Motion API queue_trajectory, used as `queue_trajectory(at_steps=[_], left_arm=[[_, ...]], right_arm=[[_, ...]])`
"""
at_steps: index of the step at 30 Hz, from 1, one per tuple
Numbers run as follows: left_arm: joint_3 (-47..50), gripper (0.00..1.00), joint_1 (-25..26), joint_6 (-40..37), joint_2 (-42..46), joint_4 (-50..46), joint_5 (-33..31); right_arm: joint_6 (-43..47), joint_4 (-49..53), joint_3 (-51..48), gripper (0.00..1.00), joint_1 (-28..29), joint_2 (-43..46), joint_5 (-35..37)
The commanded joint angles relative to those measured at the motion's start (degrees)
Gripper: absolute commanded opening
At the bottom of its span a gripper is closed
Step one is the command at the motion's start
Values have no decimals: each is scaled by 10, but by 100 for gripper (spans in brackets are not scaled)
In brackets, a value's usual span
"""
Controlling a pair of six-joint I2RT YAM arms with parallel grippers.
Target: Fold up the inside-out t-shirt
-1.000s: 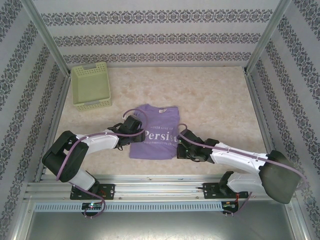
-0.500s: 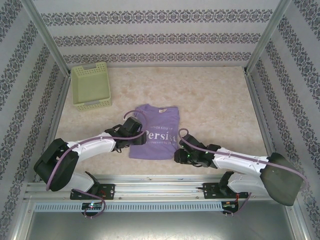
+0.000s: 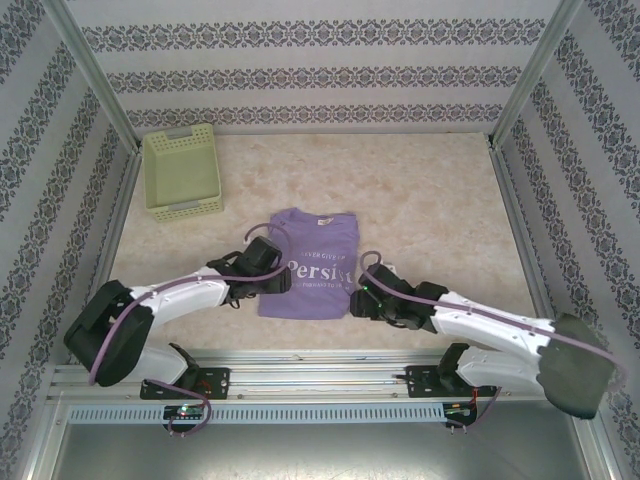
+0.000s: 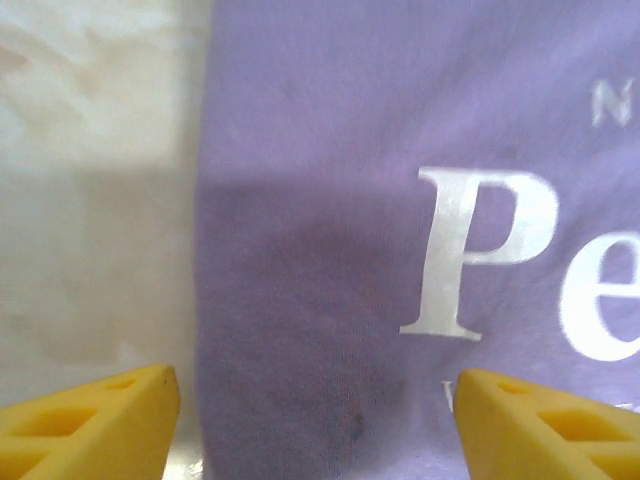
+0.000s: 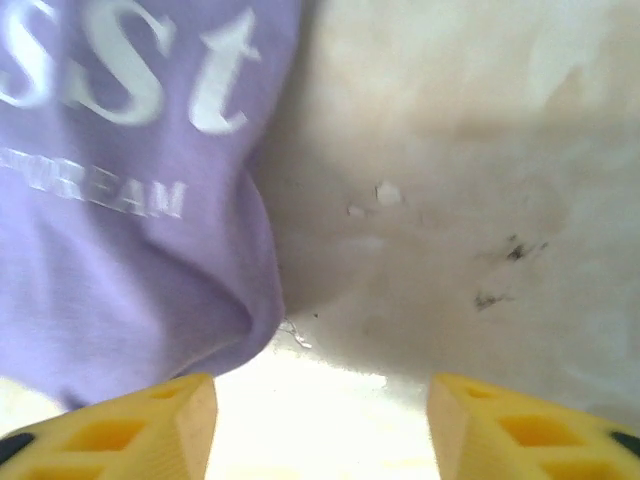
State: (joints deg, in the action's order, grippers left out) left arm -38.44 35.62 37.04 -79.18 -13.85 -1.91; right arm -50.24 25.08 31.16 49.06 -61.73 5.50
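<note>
The lavender-purple t-shirt (image 3: pixel 312 262) lies folded into a flat rectangle at the table's middle front, white lettering facing up. My left gripper (image 3: pixel 284 279) hovers over its left edge, open; in the left wrist view the purple cloth (image 4: pixel 330 300) spans the gap between the yellow fingertips (image 4: pixel 95 415). My right gripper (image 3: pixel 358 297) sits at the shirt's lower right edge, open. In the right wrist view the shirt's rounded corner (image 5: pixel 150 260) lies just left of the gap, with bare table between the yellow fingers (image 5: pixel 520 425).
A pale green basket (image 3: pixel 181 170) stands at the back left. The marbled tabletop (image 3: pixel 440 200) stretches bare to the right and behind the shirt. Patterned walls and metal posts enclose the workspace; a rail runs along the near edge.
The right gripper stayed at the shirt's lower right edge. The left arm stretched out lower, its gripper staying at the shirt's left edge.
</note>
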Motion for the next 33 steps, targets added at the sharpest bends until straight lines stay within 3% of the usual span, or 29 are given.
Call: queue_trajectory(at_steps=[1, 5, 10, 19, 27, 33], left_arm=[[-47, 76, -42, -24, 16, -31, 7], [-128, 81, -89, -42, -61, -55, 18], [-214, 85, -135, -47, -164, -51, 24], [-318, 84, -154, -59, -288, -14, 81], [-369, 75, -154, -69, -369, -14, 97], [-372, 54, -154, -60, -393, 17, 146]], right_arm=[[50, 28, 38, 65, -65, 28, 4], [88, -16, 87, 75, -176, -14, -65], [126, -39, 189, 81, -243, -139, -111], [134, -62, 316, 83, -240, -346, -130], [134, -48, 393, 80, -219, -476, -125], [137, -48, 442, 56, -212, -544, -152]])
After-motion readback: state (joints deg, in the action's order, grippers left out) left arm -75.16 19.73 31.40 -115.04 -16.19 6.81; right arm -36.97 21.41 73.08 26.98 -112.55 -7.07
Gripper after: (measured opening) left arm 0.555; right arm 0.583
